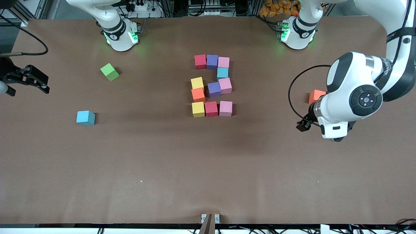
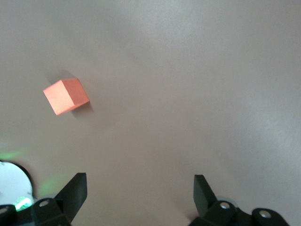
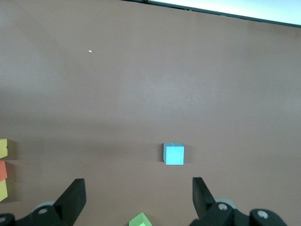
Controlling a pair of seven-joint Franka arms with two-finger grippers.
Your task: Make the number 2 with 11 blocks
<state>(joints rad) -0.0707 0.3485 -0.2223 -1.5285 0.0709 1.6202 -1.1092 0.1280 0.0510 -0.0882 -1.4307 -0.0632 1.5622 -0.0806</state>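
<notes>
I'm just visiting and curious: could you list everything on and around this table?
Blocks in the figure: eleven; three pink, two red, two purple, two yellow, one orange, one light blue; mid-table.
Loose orange block: one, toward the left arm's end.
Loose light blue block: one, toward the right arm's end.
Lime-green block: one, farther from the front camera than the loose blue one.
Table: brown.
Left gripper: open, above bare table beside the orange block.
Right gripper: open, at the right arm's end.
</notes>
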